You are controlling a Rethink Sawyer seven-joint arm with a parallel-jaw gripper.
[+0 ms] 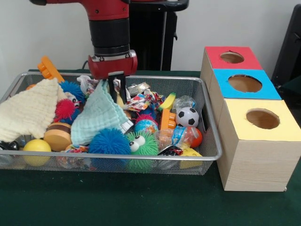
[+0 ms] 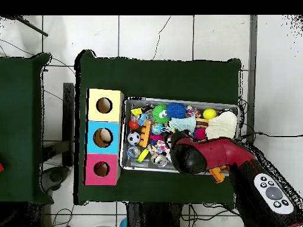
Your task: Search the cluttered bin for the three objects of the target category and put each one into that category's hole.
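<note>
From the front, the end effector [image 1: 117,89] is pinched on the peak of a mint-green cloth [image 1: 99,117], which drapes in a tent over the toys in the wire bin [image 1: 207,117]. The cloth looks light, limp and unlikely to slip; a corner or fold is the best hold. From overhead, the red arm [image 2: 204,155] hides the grip; the cloth [image 2: 181,123] shows partly. The target category is unclear.
</note>
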